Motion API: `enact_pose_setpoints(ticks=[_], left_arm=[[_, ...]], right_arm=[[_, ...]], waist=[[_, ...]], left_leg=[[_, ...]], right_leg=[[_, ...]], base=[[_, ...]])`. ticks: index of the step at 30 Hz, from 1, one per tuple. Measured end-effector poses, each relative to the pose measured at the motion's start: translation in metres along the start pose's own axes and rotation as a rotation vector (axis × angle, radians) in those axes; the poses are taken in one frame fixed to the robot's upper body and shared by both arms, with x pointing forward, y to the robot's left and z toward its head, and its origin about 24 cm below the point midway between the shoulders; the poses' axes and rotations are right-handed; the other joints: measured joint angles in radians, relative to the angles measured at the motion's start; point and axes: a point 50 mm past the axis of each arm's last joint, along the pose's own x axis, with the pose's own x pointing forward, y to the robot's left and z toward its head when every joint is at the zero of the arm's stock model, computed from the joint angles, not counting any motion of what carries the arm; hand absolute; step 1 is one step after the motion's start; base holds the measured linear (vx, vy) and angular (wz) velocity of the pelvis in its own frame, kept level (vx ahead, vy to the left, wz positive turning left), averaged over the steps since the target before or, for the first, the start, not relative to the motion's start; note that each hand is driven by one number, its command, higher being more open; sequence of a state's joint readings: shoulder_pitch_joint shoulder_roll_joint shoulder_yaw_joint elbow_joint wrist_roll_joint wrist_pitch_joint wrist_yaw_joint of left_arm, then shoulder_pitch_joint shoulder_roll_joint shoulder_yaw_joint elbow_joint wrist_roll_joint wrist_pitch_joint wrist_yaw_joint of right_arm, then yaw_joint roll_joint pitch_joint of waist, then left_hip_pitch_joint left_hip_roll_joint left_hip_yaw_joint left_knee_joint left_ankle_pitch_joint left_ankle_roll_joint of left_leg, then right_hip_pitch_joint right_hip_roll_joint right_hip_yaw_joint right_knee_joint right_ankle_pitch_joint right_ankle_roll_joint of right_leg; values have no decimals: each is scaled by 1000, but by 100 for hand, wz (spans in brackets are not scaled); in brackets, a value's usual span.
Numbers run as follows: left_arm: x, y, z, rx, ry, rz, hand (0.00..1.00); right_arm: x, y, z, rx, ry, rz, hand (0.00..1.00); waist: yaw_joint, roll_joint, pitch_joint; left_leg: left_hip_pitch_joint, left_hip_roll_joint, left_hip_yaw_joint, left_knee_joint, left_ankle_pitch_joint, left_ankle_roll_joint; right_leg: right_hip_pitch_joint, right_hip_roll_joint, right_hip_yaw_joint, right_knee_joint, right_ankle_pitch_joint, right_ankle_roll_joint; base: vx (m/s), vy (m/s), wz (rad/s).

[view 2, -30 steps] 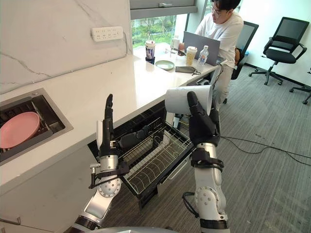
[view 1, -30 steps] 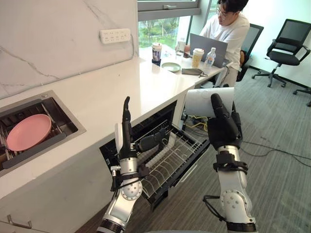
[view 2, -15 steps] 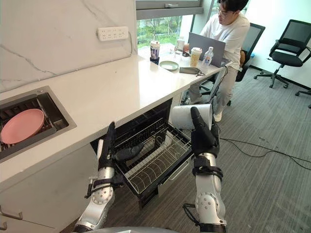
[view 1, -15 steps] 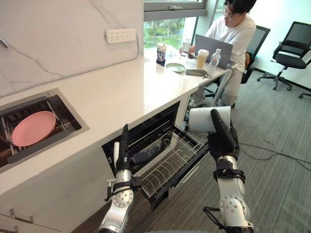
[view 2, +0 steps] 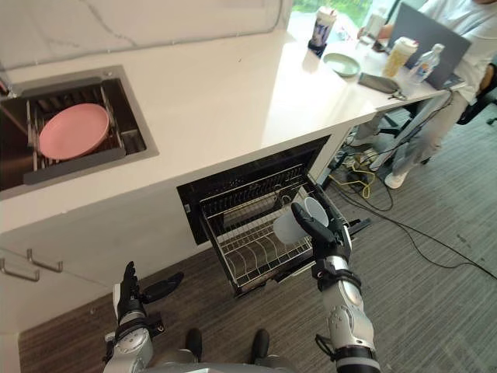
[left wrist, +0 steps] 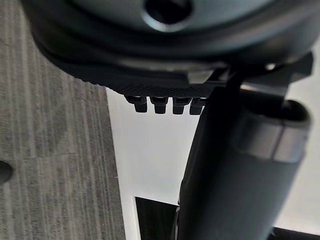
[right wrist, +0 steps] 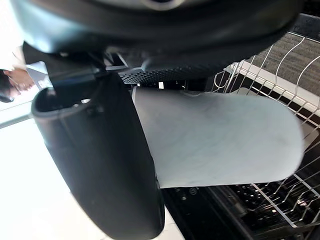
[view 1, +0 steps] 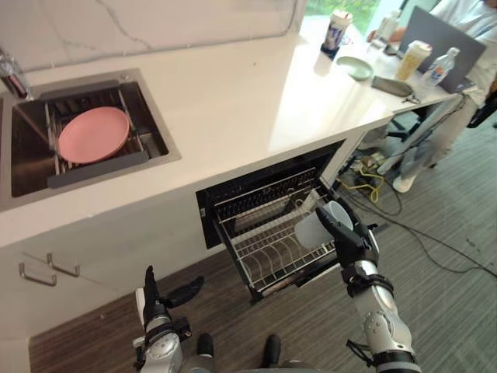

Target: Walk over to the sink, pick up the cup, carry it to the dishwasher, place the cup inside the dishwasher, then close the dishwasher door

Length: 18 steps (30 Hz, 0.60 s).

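Note:
A pale, whitish cup (view 1: 318, 226) lies on its side in my right hand (view 1: 351, 242), whose fingers and thumb curl round it. The cup hangs over the right part of the wire rack (view 1: 268, 245), which is pulled out of the open dishwasher (view 1: 260, 189) under the white counter. In the right wrist view the cup (right wrist: 220, 140) shows past the thumb, with the rack wires (right wrist: 272, 62) close behind it. My left hand (view 1: 152, 305) hangs low by the cabinet front, left of the rack, with straight fingers and nothing in it.
A pink plate (view 1: 94, 134) rests on a rack in the sink (view 1: 159, 136) at the left. The counter's far end holds cups, a bottle and a green dish (view 1: 354, 67) by a seated person's laptop. Cables (view 1: 404, 225) trail over the floor right of the dishwasher.
The camera has tipped downward. My right hand has brought the cup down from beside the rack's outer corner to just over the rack. My left hand has dropped from in front of the rack to beside the cabinet front.

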<state>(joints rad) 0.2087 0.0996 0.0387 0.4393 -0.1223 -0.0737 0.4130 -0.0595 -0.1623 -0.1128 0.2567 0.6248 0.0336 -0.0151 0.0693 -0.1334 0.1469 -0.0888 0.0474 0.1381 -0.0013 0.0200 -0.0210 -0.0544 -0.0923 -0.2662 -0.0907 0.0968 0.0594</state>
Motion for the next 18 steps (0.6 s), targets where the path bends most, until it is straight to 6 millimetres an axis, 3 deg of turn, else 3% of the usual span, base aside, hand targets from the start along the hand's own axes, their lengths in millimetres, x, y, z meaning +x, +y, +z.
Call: enact_pose_setpoints(ticks=[5,7,18], left_arm=[[3,1,2,2,7,-28,100],[5,-1,8,6,-12,-65,100],[10,-9,37,113,-134,-307,100]], right_arm=[[35,11,28,-120,-7,46,0],[51,15,41,-183,16,63,0],[94,47,98,-326,15,145,0]], waist=[[34,-11,70],[63,-12,103],[132,0,246]], left_leg=[[-51,-10,-39,11,15,6],[-72,-13,-56,20,19,7],[-165,-25,-130,54,41,13]], right_leg=[[-26,-8,-37,4,7,0],[-34,-10,-52,4,11,1],[-74,-18,-125,5,25,1]], base=[[-41,13,24],[-18,27,25],[-29,28,20]])
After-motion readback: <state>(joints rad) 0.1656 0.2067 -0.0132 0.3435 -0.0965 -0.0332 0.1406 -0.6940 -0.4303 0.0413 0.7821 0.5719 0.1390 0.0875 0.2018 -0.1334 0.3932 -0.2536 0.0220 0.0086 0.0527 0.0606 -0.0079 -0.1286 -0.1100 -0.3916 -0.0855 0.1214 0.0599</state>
